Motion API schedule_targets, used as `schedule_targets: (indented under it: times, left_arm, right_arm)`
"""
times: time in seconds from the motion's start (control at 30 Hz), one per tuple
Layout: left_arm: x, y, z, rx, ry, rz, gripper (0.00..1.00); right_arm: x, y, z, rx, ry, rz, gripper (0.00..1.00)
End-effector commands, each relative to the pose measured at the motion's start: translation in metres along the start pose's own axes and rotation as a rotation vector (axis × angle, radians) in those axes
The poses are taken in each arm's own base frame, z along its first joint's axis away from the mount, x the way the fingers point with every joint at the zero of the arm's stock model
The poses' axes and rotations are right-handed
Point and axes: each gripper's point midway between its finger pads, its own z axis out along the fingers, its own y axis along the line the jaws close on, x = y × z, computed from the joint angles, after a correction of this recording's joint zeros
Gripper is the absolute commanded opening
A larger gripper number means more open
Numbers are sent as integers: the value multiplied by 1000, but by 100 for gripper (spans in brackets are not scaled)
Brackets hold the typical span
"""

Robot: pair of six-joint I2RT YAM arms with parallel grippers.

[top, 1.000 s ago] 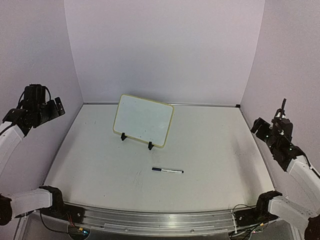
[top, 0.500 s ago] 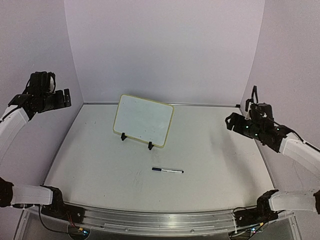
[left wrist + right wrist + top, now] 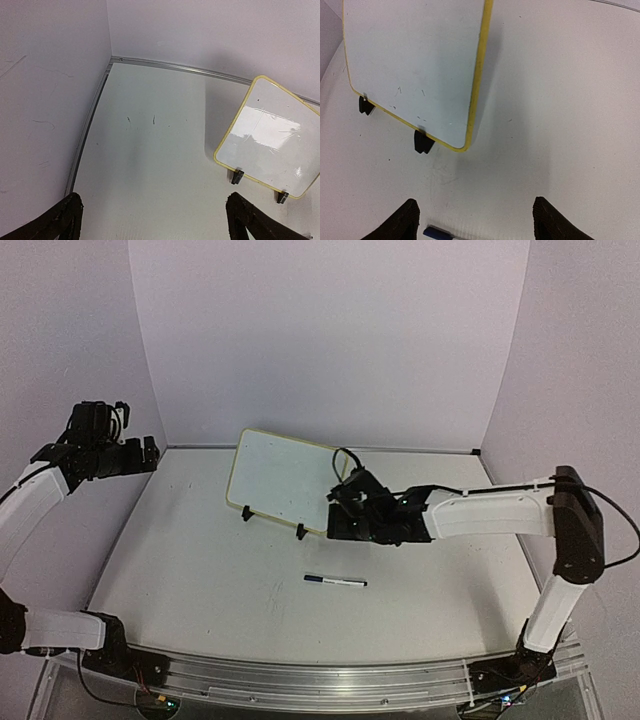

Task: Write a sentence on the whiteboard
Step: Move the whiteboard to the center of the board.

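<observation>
A small whiteboard with a pale-yellow rim stands tilted back on two black clip feet toward the rear middle of a pale bench. Its face is blank apart from a few faint smudges, so the sentence is not yet written. A blue-capped marker lies flat on the bench in front of the board, well apart from it, with its length running left to right. The right arm reaches across from the right side. The right gripper hangs just beside the board's lower right corner, fingers spread wide and holding nothing, and the marker's cap end peeks in between them at the bottom of the wrist view. The left gripper is raised near the left wall, also spread apart and empty, looking down on the board from a distance. The step in hand appears to be picking up the marker. To do it well, the right gripper should probably move toward the near edge, centre over the barrel, turn its fingers across the length, and descend without knocking the board's feet.
</observation>
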Motion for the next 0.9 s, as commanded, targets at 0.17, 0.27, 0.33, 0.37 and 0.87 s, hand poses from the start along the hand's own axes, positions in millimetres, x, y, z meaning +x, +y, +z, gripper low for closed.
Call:
schedule_targets:
  times: [0.17, 0.27, 0.33, 0.37, 0.87]
  left_arm:
    - [-10, -12, -4, 71, -37, -18, 100]
    - [-10, -14, -6, 81, -42, -19, 99]
    - [-10, -13, -6, 81, -42, -21, 100]
    - [-10, -14, -7, 83, -44, -21, 100]
    - [-12, -16, -11, 97, -47, -27, 100]
  right_arm:
    - [14, 71, 50, -14, 12, 114, 62]
    - [29, 84, 72, -21, 45, 117, 59]
    - [31, 89, 80, -23, 51, 117, 57]
    - [31, 92, 83, -23, 50, 116, 56]
    - [44, 87, 135, 143, 13, 71, 51]
